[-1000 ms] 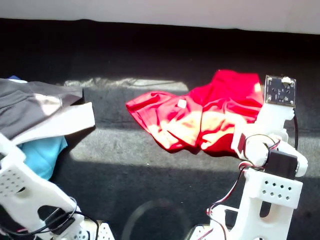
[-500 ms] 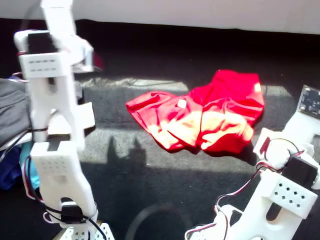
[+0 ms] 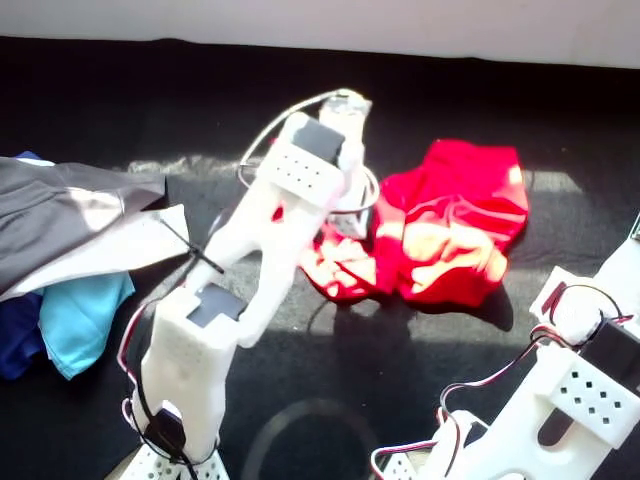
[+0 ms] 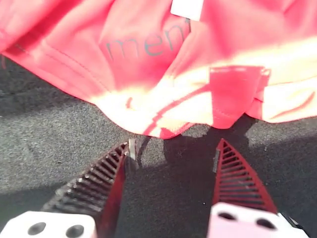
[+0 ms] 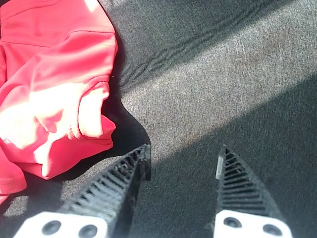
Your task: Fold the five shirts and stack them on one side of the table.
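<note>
A crumpled red shirt [image 3: 455,225] lies right of the table's middle. My left arm [image 3: 295,175] stretches from the front left over the shirt's left part. Its gripper [image 4: 173,156] is open just above the black cloth, with the red shirt's hem [image 4: 148,74] right before the fingertips and a white label [image 4: 187,7] further on. My right arm [image 3: 590,365] stands at the front right corner. Its gripper [image 5: 183,156] is open over bare table, with the red shirt's sleeve [image 5: 54,94] off to one side.
A pile of shirts lies at the left edge: a grey one [image 3: 50,210] on top, then white [image 3: 120,250], cyan [image 3: 80,310] and dark blue [image 3: 15,340]. The black tabletop [image 3: 400,390] is sunlit in bands, and a pale wall [image 3: 400,25] runs along the far edge.
My left arm has come down from the front left and swung across to the red shirt's left part. My right arm has drawn back from the shirt toward the right edge.
</note>
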Controlling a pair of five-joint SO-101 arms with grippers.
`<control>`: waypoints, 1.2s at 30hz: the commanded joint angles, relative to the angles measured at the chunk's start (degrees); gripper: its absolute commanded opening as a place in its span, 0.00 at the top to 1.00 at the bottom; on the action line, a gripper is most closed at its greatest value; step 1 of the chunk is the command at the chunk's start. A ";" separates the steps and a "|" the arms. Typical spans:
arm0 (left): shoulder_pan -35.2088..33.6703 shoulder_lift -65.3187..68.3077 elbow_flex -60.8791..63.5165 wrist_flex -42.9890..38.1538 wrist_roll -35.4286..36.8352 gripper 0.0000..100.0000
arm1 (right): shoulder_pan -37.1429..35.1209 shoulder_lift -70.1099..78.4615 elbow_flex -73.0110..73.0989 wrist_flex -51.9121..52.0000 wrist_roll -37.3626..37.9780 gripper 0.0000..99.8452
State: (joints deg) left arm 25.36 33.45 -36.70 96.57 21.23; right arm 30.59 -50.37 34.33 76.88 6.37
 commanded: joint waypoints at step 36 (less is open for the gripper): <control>1.89 17.27 -13.32 -1.93 -4.48 0.88 | 0.31 -0.31 -1.80 0.04 -0.18 0.78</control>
State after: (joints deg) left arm 27.30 51.30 -50.07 94.99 17.10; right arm 30.59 -50.37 34.33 76.88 6.37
